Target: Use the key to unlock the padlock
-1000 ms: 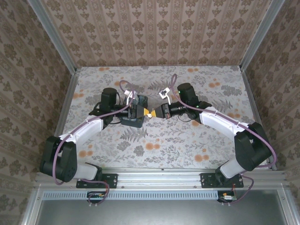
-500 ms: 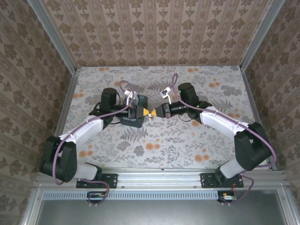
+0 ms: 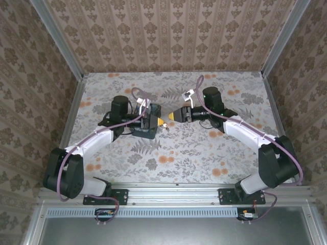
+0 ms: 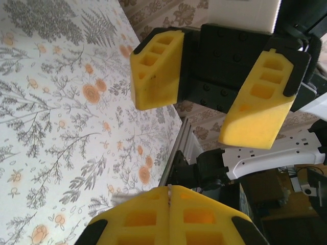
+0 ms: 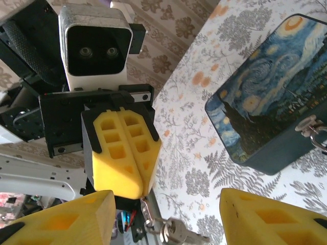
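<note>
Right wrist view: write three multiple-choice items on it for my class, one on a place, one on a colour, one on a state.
1. Where is the key?
A. Dangling under the fingertips of the left gripper
B. Lying on top of the blue tin
C. Clamped by the right gripper

2. What colour are the left gripper's fingers?
A. Red
B. Yellow
C. Green

3. How does the right gripper stand?
A. Shut on the key
B. Shut and empty
C. Open

Answers:
1 A, the key hangs from those shut fingertips, apart from the blue tin.
2 B, both fingers are plainly yellow.
3 C, a wide gap separates its two fingers.
</note>
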Robot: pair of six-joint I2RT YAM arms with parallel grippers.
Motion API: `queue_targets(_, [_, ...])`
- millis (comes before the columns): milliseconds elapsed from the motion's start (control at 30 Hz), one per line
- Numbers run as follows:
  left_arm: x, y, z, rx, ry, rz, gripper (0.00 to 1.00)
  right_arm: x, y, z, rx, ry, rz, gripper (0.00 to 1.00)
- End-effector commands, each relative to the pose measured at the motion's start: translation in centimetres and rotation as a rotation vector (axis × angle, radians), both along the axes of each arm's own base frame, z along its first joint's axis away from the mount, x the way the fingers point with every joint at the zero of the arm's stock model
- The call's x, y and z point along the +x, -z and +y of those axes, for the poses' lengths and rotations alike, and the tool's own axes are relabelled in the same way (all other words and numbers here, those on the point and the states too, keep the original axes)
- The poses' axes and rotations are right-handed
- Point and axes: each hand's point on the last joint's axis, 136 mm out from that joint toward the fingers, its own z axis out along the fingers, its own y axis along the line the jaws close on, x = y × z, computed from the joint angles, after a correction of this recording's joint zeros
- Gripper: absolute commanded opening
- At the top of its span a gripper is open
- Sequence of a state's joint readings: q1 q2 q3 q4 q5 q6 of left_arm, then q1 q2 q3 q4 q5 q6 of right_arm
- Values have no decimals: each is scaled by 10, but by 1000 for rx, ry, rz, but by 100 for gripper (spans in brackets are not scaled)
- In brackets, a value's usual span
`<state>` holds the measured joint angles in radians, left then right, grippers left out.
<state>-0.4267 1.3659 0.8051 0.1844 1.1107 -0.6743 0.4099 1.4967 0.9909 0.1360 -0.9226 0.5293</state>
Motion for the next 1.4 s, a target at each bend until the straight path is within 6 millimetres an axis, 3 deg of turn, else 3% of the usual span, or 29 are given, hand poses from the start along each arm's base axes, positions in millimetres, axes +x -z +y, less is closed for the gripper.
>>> queue_targets(0, [5,-18,-1,-45,-17,-45,0,3,-13,11,69,-35,-8,57])
queue_targets(433, [23,-26,5,-82,-74,-48,0,-9,-10,25,101,-70,22,51])
queue_targets(867, [25,-30,8,-96,-87,-51,0,-10,-10,30,122,-81,26,41])
queue_targets(1200, [25,-29,9,-100,-92,-49,0,-14,-11,32,135,-93,24,28])
queue_targets(1367, [25,-29,9,-103,-95,-49,0,-18,-9,33,138,-103,23,28])
